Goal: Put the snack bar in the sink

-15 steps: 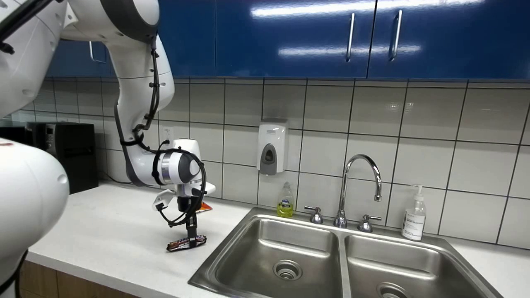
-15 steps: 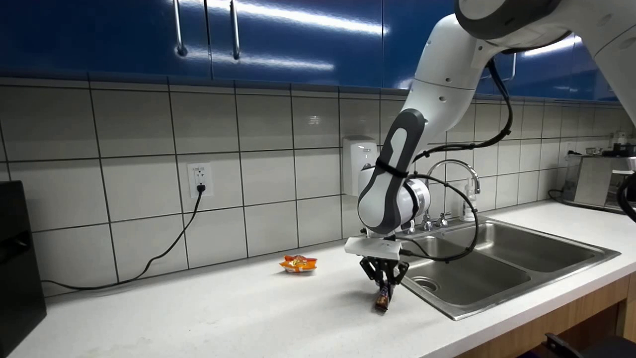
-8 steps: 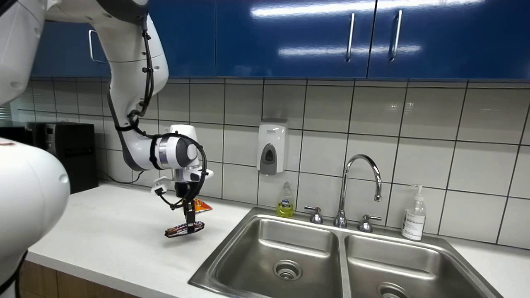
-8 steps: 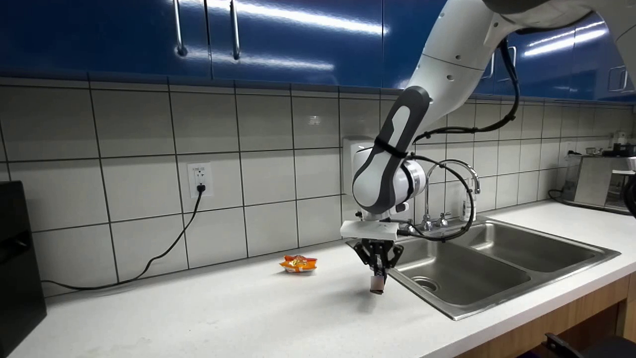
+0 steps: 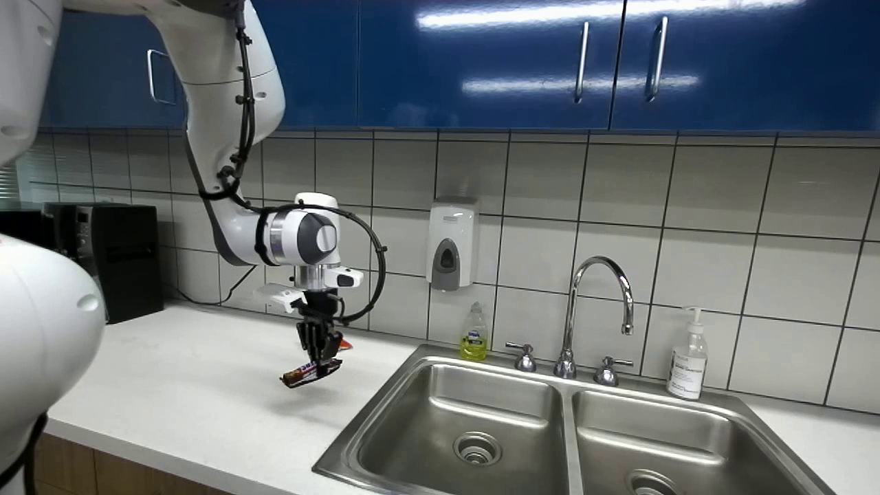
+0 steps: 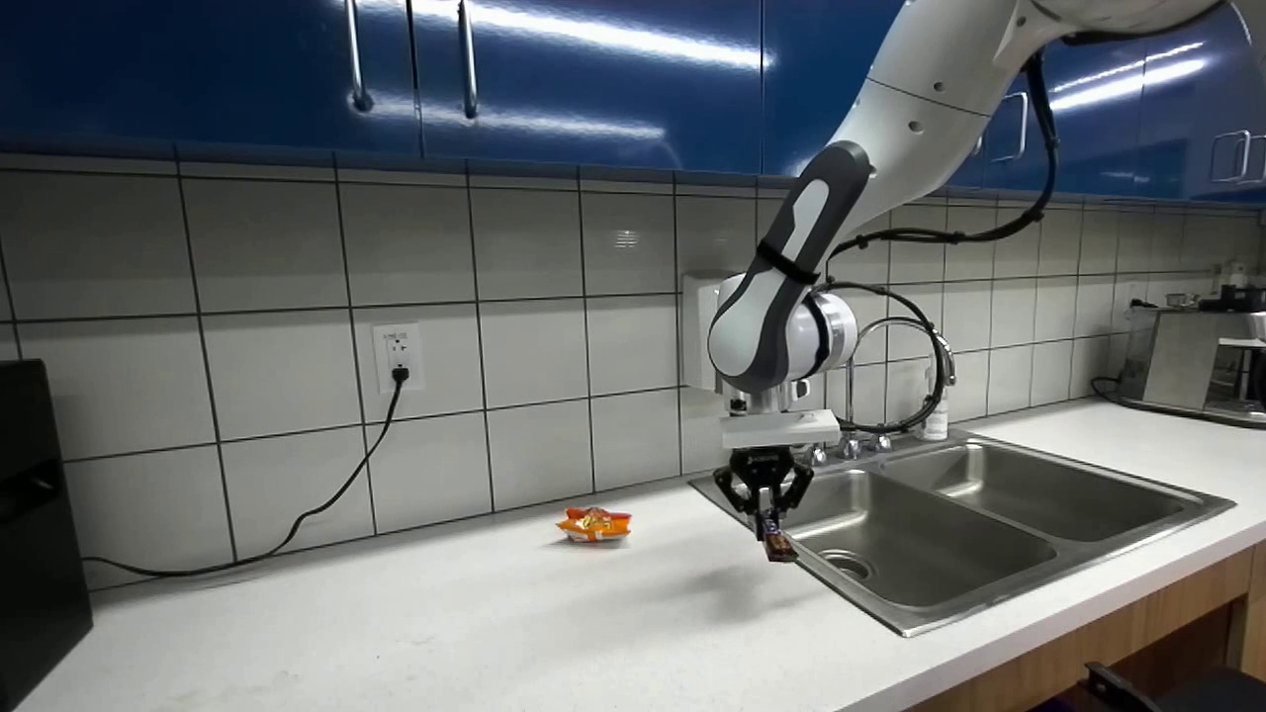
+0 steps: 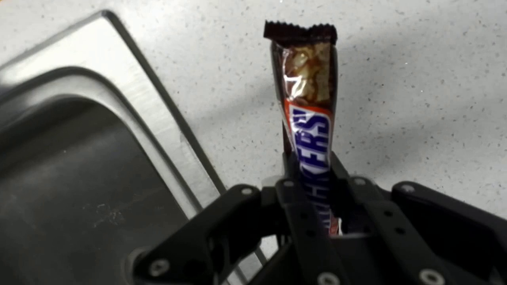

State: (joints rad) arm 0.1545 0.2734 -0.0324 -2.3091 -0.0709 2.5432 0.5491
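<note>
Wrist view: the black two-fingered end effector [image 7: 313, 170] is clamped on the slim brown-wrapped snack bar [image 7: 311, 126], fingers [image 7: 338, 174] against both long sides; wrapper has blue-purple lettering on white w/ red-orange edging, part hidden by the grip. Pale speckled worktop [image 7: 416, 79] below; brushed-steel two-basin sink [image 7: 154, 114] to the left, rim just beside.

In both exterior views the bar's up off the worktop, L of the sink & near its edge; can't tell if it's level. White-and-dark-grey jointed robot arm [image 6: 920, 109] arches above it.

In an exterior view a shiny orange snack packet [image 6: 595, 526] lies on the worktop, L of the end effector & nearer the wall, well apart fr. the bar. White wall outlet [image 6: 398, 341] w/ a black plug [image 6: 400, 375] in it, on the white tiled wall [image 6: 267, 376]; black boxy machine [image 6: 40, 514] at the left edge, partly in view.

In an exterior view, along the sink's far edge: chrome gooseneck faucet [image 5: 570, 323] btwn two chrome lever handles [image 5: 524, 359], clear bottle [image 5: 474, 338] of yellow-green liquid on the L, clear pump bottle [image 5: 687, 364] w/ white label on the R. White-and-grey wall dispenser [image 5: 452, 244] hangs above the clear bottle, a bit L; glossy blue cabinets [image 5: 481, 62] run along the top.
</note>
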